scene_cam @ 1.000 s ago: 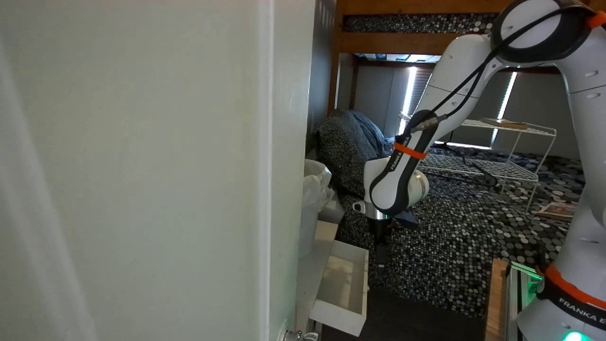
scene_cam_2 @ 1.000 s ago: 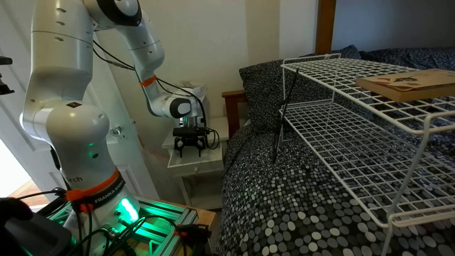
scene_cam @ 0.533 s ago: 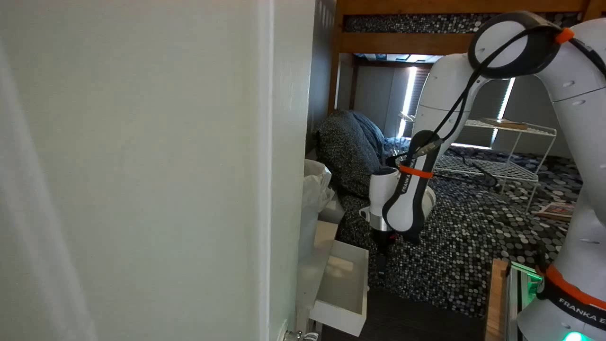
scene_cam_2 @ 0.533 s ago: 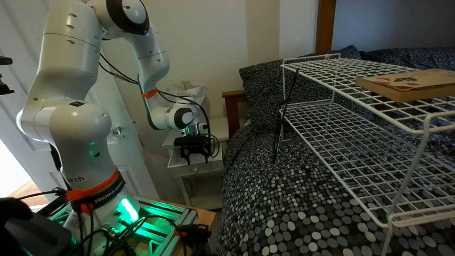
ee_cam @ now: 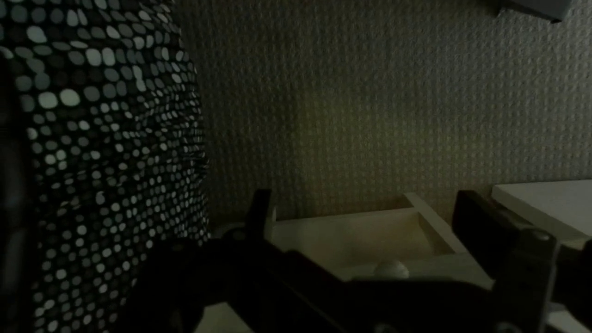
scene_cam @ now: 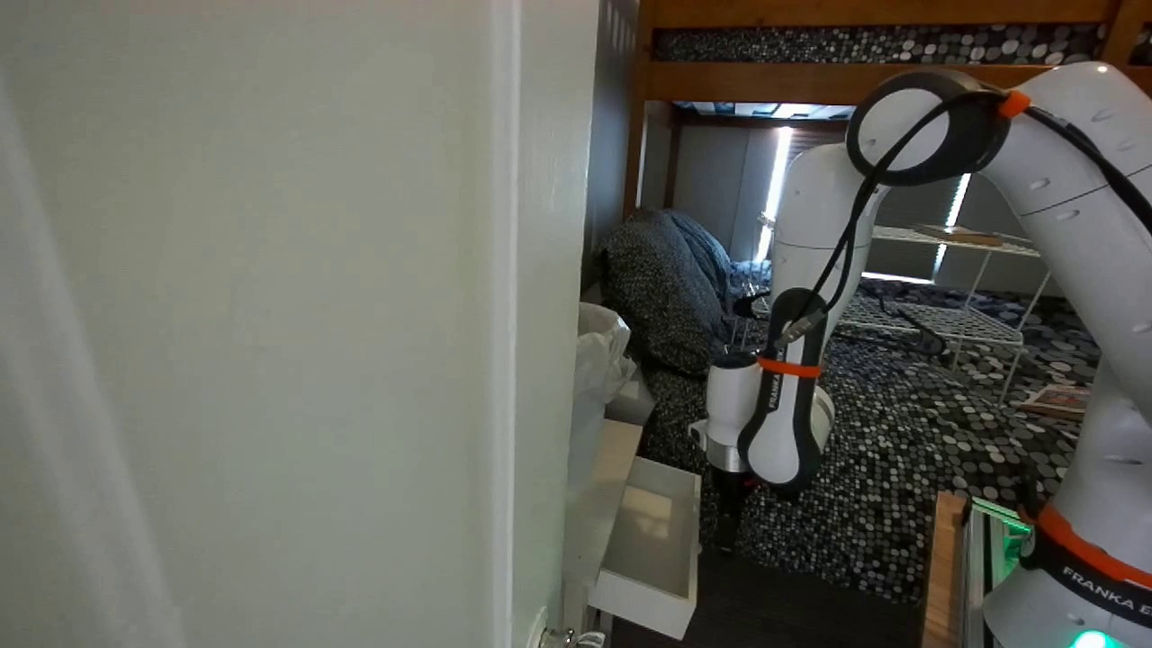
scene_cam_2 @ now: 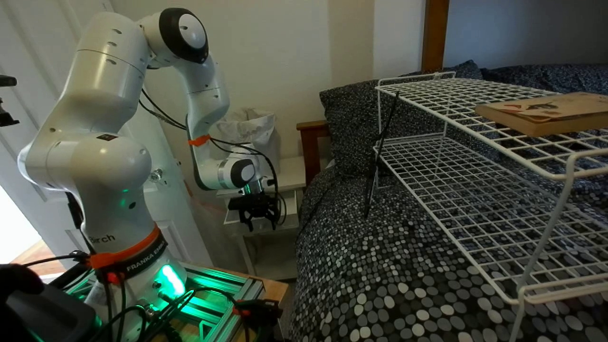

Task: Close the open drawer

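The small cream-white drawer stands pulled out from the white cabinet in both exterior views (scene_cam: 641, 605) (scene_cam_2: 286, 221). In the wrist view its pale inside (ee_cam: 342, 238) shows between the fingers, with a round knob (ee_cam: 391, 269) on its front. My gripper (scene_cam: 725, 542) is just outside the drawer's front panel, on the bed side, pointing down. In an exterior view the gripper (scene_cam_2: 262, 227) covers part of the drawer front. In the wrist view the gripper (ee_cam: 364, 193) has its fingers wide apart with nothing held. Whether it touches the drawer front cannot be told.
The white cabinet (scene_cam_2: 290, 172) carries a white-bagged bin (scene_cam_2: 256, 127). The bed with dotted bedding (scene_cam_2: 342, 266) stands beside the drawer and bears a white wire rack (scene_cam_2: 427, 190) with a book (scene_cam_2: 546, 113). A white door (scene_cam: 315, 315) fills much of an exterior view.
My gripper has moved down and back from above the drawer, to outside its front panel, tilting slightly. The drawer has not moved. The fingers remain apart.
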`<state>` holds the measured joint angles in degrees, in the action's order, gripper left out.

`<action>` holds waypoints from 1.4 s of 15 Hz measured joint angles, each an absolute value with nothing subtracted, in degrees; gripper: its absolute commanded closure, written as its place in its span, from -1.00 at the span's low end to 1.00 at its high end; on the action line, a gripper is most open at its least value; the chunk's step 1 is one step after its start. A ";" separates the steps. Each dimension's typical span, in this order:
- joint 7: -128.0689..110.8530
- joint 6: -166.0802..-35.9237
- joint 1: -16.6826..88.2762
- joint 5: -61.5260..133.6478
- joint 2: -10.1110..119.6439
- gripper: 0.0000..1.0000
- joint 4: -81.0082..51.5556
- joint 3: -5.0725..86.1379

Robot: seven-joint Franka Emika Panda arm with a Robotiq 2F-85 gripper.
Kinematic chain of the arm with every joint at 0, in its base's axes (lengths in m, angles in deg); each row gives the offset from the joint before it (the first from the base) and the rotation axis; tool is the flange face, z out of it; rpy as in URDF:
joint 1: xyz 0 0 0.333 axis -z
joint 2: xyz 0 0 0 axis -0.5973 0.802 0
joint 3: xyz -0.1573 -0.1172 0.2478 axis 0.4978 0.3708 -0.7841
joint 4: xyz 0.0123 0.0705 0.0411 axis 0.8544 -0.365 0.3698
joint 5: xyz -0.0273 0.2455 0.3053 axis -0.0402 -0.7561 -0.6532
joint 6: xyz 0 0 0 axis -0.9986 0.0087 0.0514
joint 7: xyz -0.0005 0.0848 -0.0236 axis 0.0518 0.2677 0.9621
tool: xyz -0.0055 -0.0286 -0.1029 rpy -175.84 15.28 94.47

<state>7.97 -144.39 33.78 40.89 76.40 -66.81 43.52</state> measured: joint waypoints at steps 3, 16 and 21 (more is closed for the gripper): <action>7.16 -151.08 31.74 40.87 78.88 -1.00 -66.52 44.26; 8.66 -170.57 36.65 42.53 86.59 -1.00 -66.40 40.34; 8.66 -183.13 38.27 44.01 87.44 -1.00 -66.57 38.60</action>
